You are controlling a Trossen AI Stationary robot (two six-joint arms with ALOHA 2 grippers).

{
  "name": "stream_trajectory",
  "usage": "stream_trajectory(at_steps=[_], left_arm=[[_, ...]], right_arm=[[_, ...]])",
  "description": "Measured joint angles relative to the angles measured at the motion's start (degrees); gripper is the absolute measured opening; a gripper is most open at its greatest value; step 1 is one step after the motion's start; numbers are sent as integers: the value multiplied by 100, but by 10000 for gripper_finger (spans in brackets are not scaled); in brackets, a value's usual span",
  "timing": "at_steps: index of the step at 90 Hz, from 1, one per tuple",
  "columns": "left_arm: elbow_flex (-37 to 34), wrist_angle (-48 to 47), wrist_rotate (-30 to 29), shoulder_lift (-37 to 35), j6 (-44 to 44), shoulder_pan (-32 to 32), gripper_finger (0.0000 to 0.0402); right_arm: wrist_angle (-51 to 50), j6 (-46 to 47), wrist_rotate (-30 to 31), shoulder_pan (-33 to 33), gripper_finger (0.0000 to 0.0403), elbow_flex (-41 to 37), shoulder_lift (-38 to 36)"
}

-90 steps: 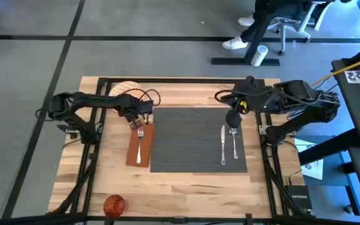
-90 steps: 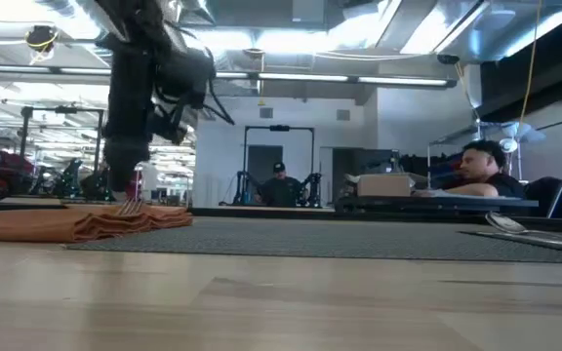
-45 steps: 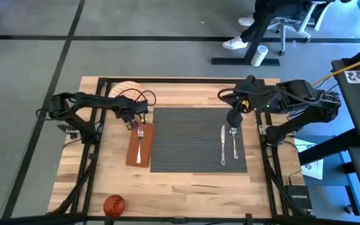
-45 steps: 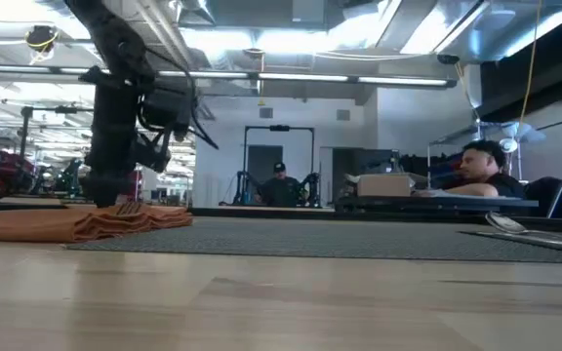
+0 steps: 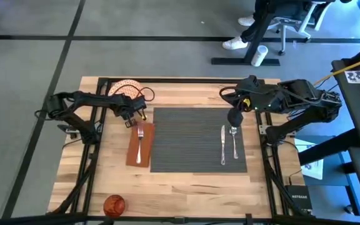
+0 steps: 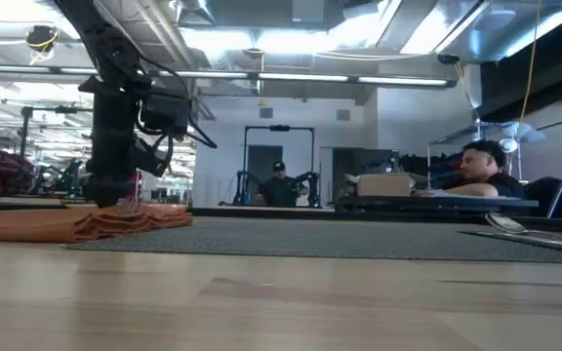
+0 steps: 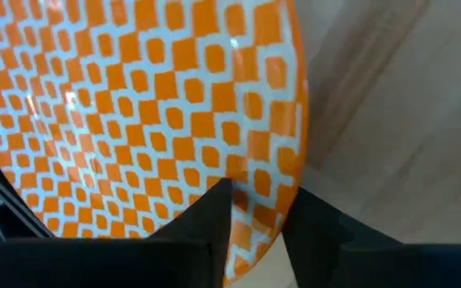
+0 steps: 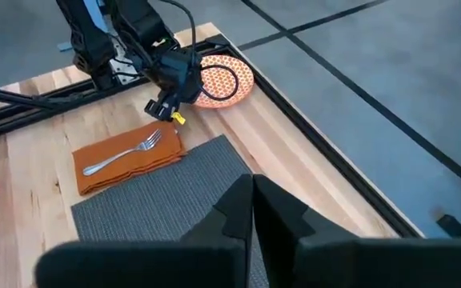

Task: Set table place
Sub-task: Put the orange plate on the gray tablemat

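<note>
The table (image 5: pixel 186 181) bears placemat (image 5: pixel 189 140), napkin (image 5: pixel 137 147), plate (image 5: pixel 125 89), cup (image 5: pixel 114 204).

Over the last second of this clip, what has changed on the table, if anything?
The left claw has drawn back from above the fork on the napkin toward the plate at the table's far left corner; its wrist view now shows the plate rim close ahead. The right claw, placemat, knife, spoon and cup have not visibly moved.
</note>
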Motion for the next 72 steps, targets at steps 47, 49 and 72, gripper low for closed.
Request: stream_trajectory(at_steps=[47, 49, 72], left_arm=[[461, -209, 818, 26, -841, -755, 4], [492, -241, 792, 26, -876, -813, 4], [914, -533, 808, 26, -1285, -1328, 2]], right_arm=[[15, 10, 105, 4, 0, 2, -31], [15, 10, 107, 4, 0, 2, -31], [49, -61, 110, 7, 0, 2, -33]])
